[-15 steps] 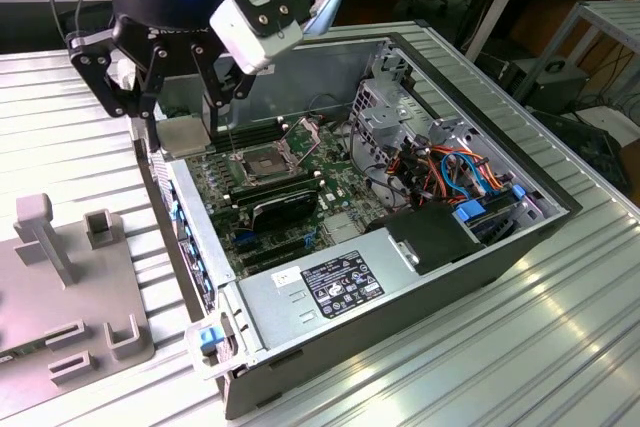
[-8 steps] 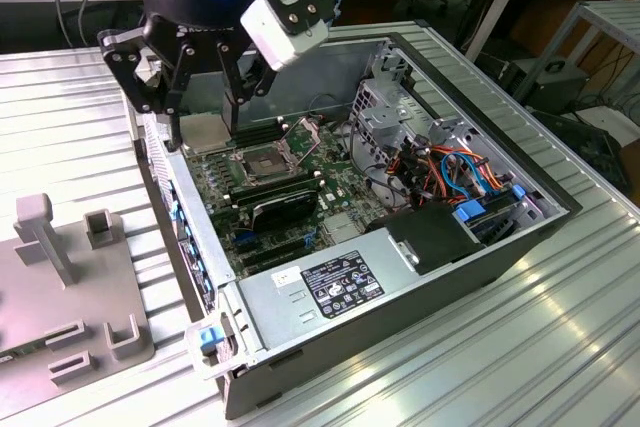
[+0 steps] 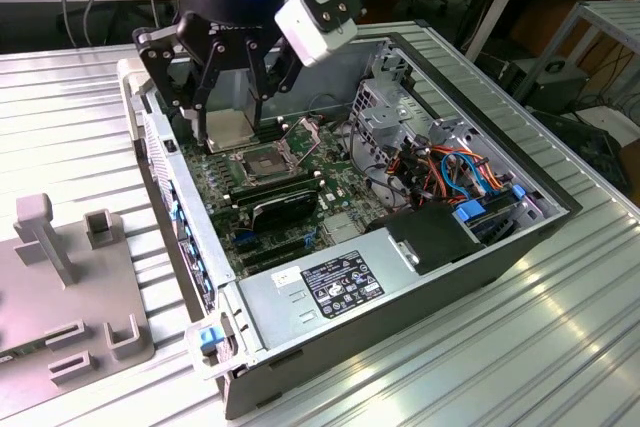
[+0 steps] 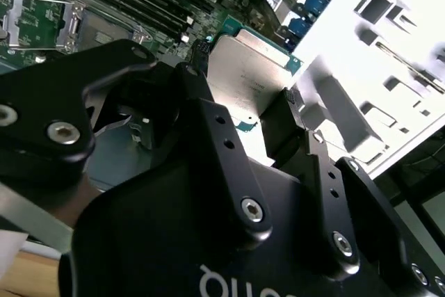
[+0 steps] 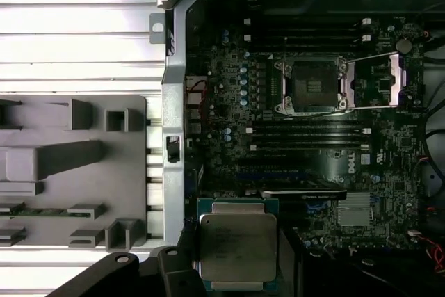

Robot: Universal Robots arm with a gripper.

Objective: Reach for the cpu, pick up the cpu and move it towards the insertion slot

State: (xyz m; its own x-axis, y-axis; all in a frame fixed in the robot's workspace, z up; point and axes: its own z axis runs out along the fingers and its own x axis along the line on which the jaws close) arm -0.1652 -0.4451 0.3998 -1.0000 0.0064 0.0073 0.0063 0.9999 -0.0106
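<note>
In the exterior view my gripper (image 3: 230, 134) hangs over the open computer case, shut on the cpu (image 3: 226, 128), a pale silver-beige square held flat between the two black fingers (image 4: 197, 80). Both wrist views show the cpu (image 4: 245, 60) (image 5: 236, 247) clamped at its opposite edges, above the motherboard. The insertion slot (image 3: 262, 162) lies just to the exterior view's right of and below the held chip. The slot (image 5: 309, 86) has a dark pin-grid centre, and its silver frame lid (image 5: 379, 81) is swung open beside it.
A grey fixture plate (image 3: 60, 287) with upright blocks sits outside the case at the exterior view's left. Inside the case are long black memory slots (image 5: 306, 130), a black card (image 3: 285, 205), a power supply (image 3: 330, 287) and a drive cage with coloured cables (image 3: 450, 162).
</note>
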